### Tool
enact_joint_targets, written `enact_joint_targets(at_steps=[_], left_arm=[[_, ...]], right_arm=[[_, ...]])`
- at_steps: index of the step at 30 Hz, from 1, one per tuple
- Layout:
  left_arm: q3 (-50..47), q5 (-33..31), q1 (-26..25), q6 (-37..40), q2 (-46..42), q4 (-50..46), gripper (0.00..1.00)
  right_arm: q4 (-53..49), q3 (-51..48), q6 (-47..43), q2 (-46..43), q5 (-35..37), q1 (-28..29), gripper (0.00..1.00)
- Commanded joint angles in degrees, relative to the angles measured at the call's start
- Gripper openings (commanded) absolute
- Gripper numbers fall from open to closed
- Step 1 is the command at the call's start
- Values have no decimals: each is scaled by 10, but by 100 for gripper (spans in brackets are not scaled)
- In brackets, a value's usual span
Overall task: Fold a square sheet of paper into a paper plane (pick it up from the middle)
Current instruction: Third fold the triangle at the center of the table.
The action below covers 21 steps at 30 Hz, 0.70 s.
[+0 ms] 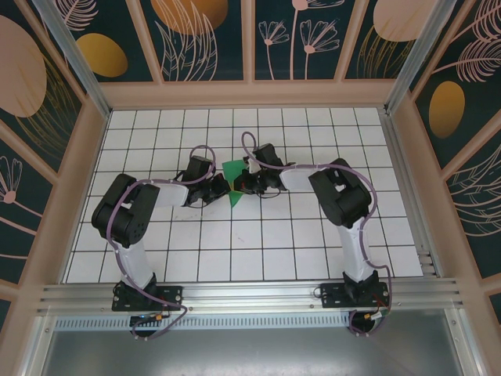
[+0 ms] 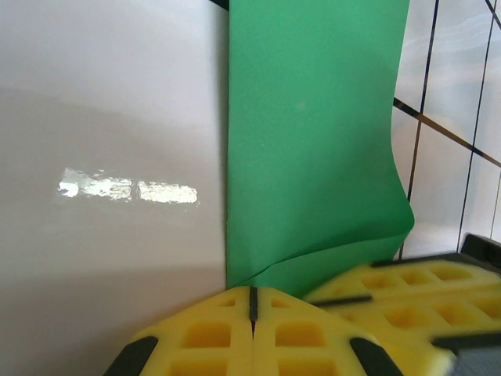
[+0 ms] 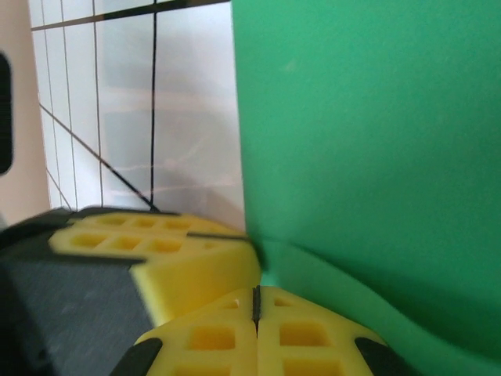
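A thin bright green paper sheet, its long axis running away from the arm bases, sits between the left pincer and right pincer, both pinching it.

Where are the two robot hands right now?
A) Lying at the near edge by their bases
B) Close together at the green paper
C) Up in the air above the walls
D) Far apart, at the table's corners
B: in the top view the left gripper and the right gripper meet at the square sheet of paper in the middle of the table.
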Motion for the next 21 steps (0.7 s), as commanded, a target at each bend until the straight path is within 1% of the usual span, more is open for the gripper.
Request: enact_joint_targets(at_steps=[1, 5, 10, 21], left_arm=[[4, -38, 1, 15, 21, -37, 2], [1, -41, 0, 16, 19, -37, 2], [-1, -42, 0, 15, 21, -35, 2], [-2, -52, 0, 13, 18, -38, 2]], right_arm=[[-10, -27, -16, -52, -22, 6, 4], [-3, -57, -16, -66, -31, 17, 5], [8, -76, -9, -63, -38, 25, 5], [11, -76, -12, -45, -39, 29, 5]])
